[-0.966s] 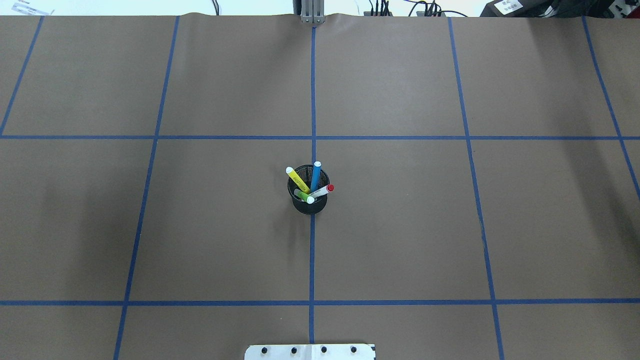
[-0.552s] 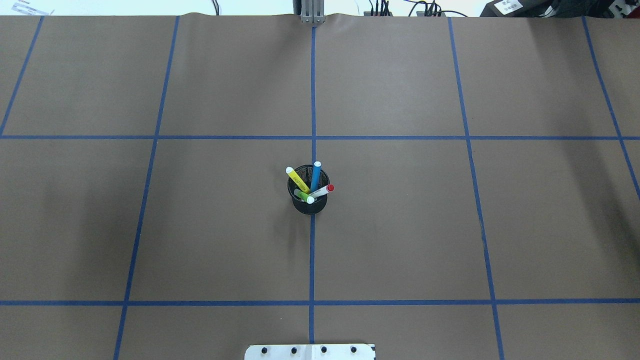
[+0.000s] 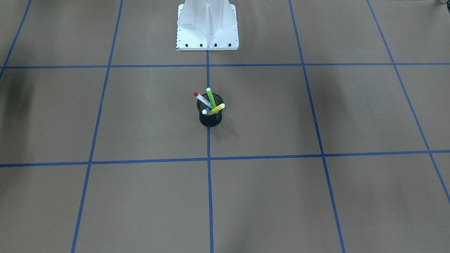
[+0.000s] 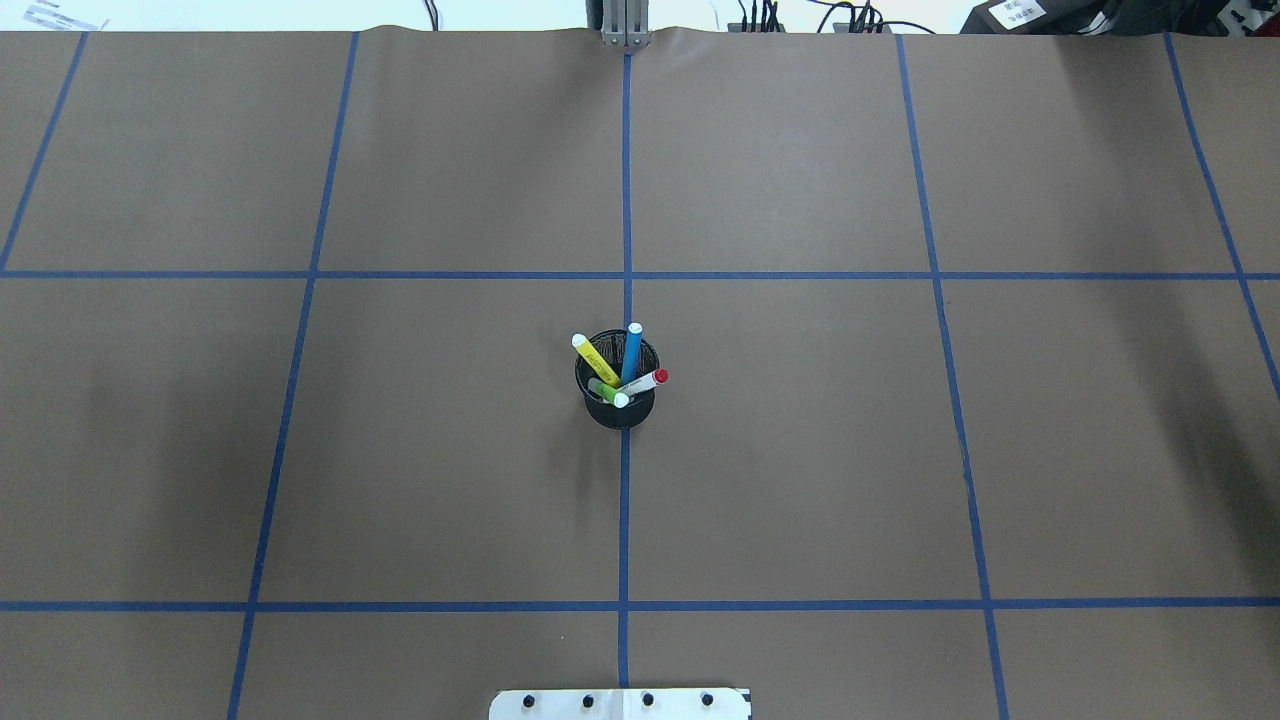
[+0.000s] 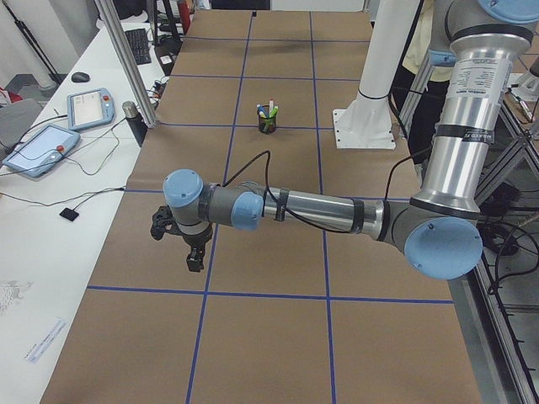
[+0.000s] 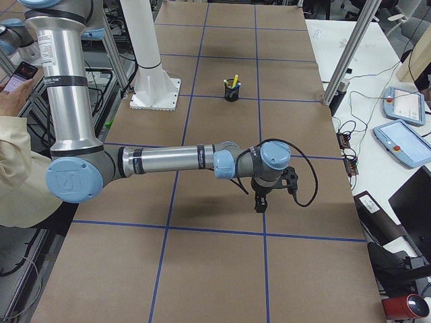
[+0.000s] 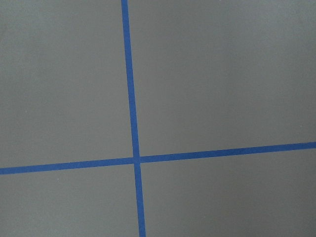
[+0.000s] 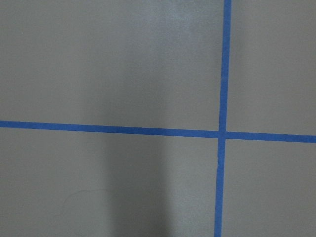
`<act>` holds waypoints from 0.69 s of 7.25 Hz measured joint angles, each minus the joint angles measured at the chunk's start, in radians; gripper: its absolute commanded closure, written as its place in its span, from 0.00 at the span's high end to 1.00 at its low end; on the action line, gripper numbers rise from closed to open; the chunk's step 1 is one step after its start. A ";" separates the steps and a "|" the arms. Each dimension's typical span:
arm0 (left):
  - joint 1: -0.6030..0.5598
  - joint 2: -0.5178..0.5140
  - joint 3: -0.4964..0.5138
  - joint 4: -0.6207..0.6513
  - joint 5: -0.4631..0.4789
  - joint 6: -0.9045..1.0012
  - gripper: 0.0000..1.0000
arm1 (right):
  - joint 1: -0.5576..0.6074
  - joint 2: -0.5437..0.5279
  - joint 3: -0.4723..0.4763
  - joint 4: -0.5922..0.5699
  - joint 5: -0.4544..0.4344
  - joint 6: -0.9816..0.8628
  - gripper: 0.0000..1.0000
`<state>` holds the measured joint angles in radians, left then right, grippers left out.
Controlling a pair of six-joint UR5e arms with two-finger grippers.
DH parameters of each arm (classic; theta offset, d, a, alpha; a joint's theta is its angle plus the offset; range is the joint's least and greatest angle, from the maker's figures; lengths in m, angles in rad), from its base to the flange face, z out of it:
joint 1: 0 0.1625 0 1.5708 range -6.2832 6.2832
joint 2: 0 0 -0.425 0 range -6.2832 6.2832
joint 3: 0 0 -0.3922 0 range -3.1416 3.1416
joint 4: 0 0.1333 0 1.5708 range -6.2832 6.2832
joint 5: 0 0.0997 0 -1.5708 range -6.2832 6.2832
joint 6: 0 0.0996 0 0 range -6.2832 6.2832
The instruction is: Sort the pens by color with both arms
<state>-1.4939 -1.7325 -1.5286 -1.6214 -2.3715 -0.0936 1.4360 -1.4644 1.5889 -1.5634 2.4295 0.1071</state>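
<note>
Where brown paper covers it, the bench (image 4: 800,450) is ruled into big squares by blue tape lines (image 4: 625,500). Stretched out low over the end on the robot's left, the left arm (image 5: 320,210) reaches away from its upright silver column, its forearm about level and its wrist turned down. The right arm (image 6: 168,160) lies much the same way over the opposite end. Both are well apart from the middle of the bench and show only in the two side views. A white pedestal (image 3: 207,24) stands bolted at the robot's edge, on the centre tape line. The left fingers (image 5: 194,255) hang black and point down, well above the paper; whether they are spread or closed I cannot tell. The same holds for the right fingers (image 6: 260,202). Each wrist camera sees only brown paper and a tape crossing. A black mesh cup (image 4: 620,412) stands upright on the centre line, mid-bench. All four pens stand in it, fanned outward: the blue pen (image 4: 631,355) leans away from the robot, the yellow pen (image 4: 596,360) away and to its left, the white pen with the red cap (image 4: 645,381) to its right, and the green pen (image 4: 606,391) towards it.
</note>
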 measured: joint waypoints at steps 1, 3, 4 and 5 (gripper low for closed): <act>0.000 0.000 0.000 0.000 0.000 0.000 0.99 | -0.034 0.010 0.030 0.001 -0.006 0.019 0.99; 0.001 -0.001 -0.002 -0.001 0.002 0.000 1.00 | -0.136 0.059 0.097 0.003 -0.051 0.146 0.99; 0.001 -0.001 -0.003 -0.002 0.003 0.001 0.99 | -0.195 0.104 0.121 0.004 -0.074 0.247 0.99; 0.001 -0.001 -0.004 -0.003 0.003 0.001 1.00 | -0.256 0.152 0.142 0.005 -0.103 0.343 0.99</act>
<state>-1.4926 -1.7333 -1.5329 -1.6242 -2.3686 -0.0923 1.1801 -1.3124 1.7313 -1.5587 2.3265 0.4498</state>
